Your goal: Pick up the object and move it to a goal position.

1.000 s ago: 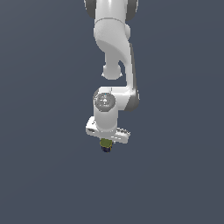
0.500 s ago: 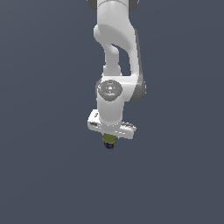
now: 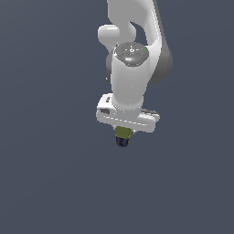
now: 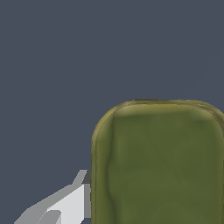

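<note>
Exterior view: the 1 white arm reaches down the middle of the picture, and its claw (image 3: 122,135) points downward with the object (image 3: 122,136) poking out from under the white hand body. Only the can's olive-green top and a bit of its dark blue body show; the rest is tucked up between the fingers, which are mostly hidden behind the hand. The can sits right under the claw with plain grey-blue ground all around and below it, and nothing appears to touch it from beneath, so I judge that it is carried rather than resting on a worktop, though the flat background gives no shadow or edge to confirm height. No goal marker can be seen anywhere in this view. Wrist view: the object (image 4: 159,164) fills much of the picture as a rounded olive-green face, very close to the lens, with 1 pale grey fingertip (image 4: 70,203) lying just beside its edge, seemingly against it. That fits a claw closed on the can. As a judgement, the pick-up looks done and the transport is under way; what is left is reaching the goal position, whose place these pictures do not show.
</note>
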`<state>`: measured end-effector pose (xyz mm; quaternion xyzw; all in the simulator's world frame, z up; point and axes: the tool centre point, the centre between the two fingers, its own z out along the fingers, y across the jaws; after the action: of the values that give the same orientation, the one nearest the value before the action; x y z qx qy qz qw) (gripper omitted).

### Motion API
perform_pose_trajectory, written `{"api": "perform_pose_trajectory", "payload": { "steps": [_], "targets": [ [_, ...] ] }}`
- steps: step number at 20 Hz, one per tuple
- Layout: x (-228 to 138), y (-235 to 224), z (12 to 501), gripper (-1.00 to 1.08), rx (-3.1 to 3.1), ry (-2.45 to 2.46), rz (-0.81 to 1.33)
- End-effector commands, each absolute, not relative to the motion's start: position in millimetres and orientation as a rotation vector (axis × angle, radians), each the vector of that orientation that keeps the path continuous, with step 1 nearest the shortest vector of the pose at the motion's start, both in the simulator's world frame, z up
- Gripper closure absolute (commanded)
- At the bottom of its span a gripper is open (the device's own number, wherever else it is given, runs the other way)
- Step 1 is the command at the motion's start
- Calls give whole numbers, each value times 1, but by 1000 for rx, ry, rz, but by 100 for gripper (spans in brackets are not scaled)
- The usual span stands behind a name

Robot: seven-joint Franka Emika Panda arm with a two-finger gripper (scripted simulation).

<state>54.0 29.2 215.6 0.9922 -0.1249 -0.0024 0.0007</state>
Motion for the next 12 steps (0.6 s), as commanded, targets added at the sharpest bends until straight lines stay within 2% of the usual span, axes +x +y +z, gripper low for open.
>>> {"api": "perform_pose_trajectory", "payload": {
  "steps": [1,12],
  "targets": [
    [55,38,247,108,3116,-393,-1],
    [61,76,364,108,3116,-393,0]
  ]
}}
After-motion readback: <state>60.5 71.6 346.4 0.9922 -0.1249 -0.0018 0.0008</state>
